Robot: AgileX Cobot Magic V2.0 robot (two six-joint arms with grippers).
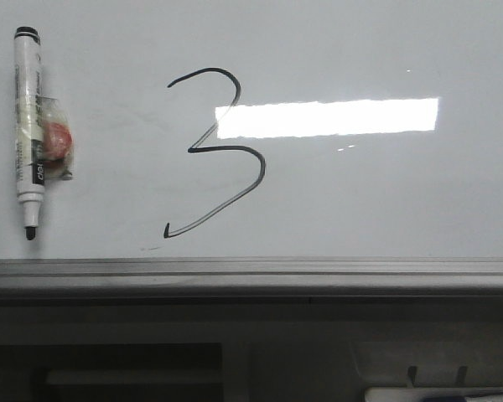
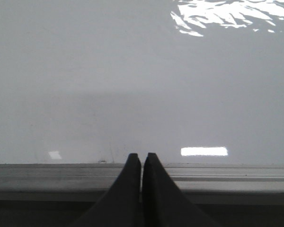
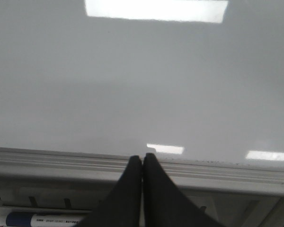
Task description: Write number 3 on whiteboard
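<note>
A black hand-drawn number 3 (image 1: 222, 151) stands in the middle of the whiteboard (image 1: 360, 201), with a long faint tail slanting down to the left. A white marker pen (image 1: 28, 126) with its black tip bare lies on the board at the far left, tip toward the near edge. Neither gripper shows in the front view. In the left wrist view my left gripper (image 2: 142, 158) is shut and empty over the board's grey frame (image 2: 47, 177). In the right wrist view my right gripper (image 3: 142, 160) is shut and empty over the frame (image 3: 236, 175).
A small clear wrapper with a red-orange lump (image 1: 57, 141) lies against the marker. A bright rectangular light reflection (image 1: 327, 117) crosses the board. Below the frame a slotted tray holds a blue-capped marker (image 3: 42, 220), also partly seen in the front view (image 1: 444, 394).
</note>
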